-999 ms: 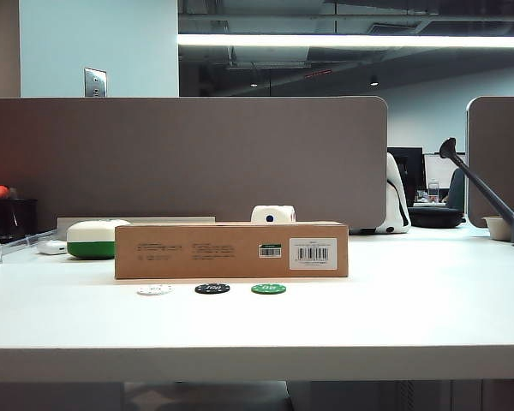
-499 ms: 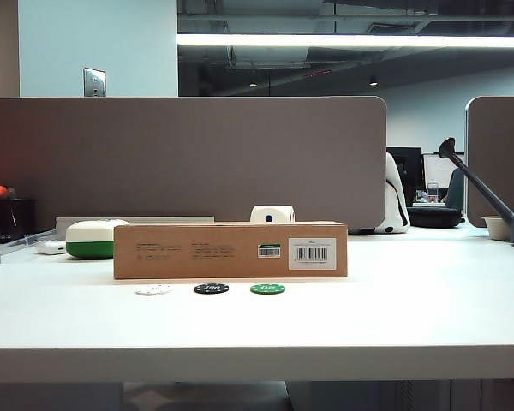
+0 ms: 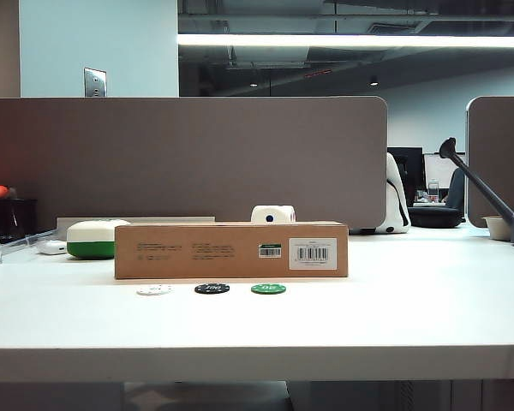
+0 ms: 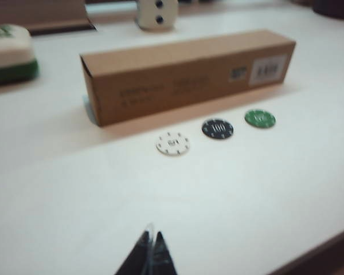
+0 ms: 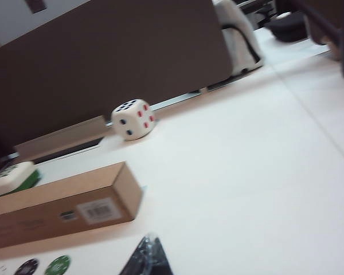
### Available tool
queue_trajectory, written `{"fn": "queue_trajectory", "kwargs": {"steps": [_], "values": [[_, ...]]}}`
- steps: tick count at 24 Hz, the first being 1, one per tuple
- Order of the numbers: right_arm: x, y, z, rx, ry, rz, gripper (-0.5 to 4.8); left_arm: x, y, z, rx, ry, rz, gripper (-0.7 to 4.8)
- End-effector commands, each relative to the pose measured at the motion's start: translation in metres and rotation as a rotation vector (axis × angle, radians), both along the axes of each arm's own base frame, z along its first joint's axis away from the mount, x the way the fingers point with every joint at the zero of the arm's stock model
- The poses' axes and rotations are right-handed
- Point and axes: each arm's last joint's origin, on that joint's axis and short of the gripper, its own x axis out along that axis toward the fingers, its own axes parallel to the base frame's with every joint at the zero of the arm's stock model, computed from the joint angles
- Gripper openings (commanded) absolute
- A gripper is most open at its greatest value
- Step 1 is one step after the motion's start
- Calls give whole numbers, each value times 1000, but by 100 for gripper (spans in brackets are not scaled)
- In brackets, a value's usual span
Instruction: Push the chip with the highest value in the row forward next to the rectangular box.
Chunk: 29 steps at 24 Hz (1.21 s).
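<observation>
Since a second ago nothing on the counter [image 3: 394,317] has shifted in the exterior view: the three chips lie where they did, and neither of my arms shows there. My left gripper [image 4: 149,255] hovers above the counter, short of the row, its dark fingertips pressed together to a point. My right gripper [image 5: 147,256] hangs near the box's label end, only its dark tip in sight; it is shut. The black chip [image 4: 217,128], flat and round with a faint white "100", sits in the middle of the row, just short of the rectangular box [image 4: 183,74] but not touching, between the white chip [image 4: 173,142] and the green chip [image 4: 260,118]. The box is plain brown cardboard, with blurred dark print and a white barcode label. A white die [image 5: 133,118] stands behind it.
</observation>
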Motion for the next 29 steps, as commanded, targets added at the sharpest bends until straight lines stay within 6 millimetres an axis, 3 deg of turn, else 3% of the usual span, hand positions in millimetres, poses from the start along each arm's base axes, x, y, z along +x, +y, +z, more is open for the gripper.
{"fn": "queue_trajectory", "kwargs": {"steps": [1, 6, 7, 9, 13, 17, 22, 23, 27, 29], "values": [[0, 3, 0, 82, 9, 94, -9, 1, -3, -1, 7, 22, -17, -5], [-2, 7, 1, 421, 116, 266, -9, -2, -9, -2, 13, 32, -78, -5], [-4, 9, 7, 476, 104, 364, -9, -3, -11, -2, 13, 32, -103, -5], [-8, 11, 20, 474, 21, 468, -10, -4, -12, -2, 14, 32, -109, -5], [-22, 5, 81, 527, -161, 315, -10, -4, -12, -2, 14, 33, -109, -5], [-15, 7, 124, 492, -158, 362, -10, -4, -12, -2, 14, 32, -109, -5], [22, 14, 165, 349, 16, 447, -10, -4, -12, -2, 14, 34, -109, -5], [42, 23, 168, 275, 93, 473, -10, -3, -12, -3, 17, 38, -108, -5], [90, 52, 156, 242, 288, 579, -10, -3, -12, -3, 19, 42, -109, -5], [108, 78, 145, 196, 362, 648, -10, -3, -12, -3, 19, 42, -108, -5]]}}
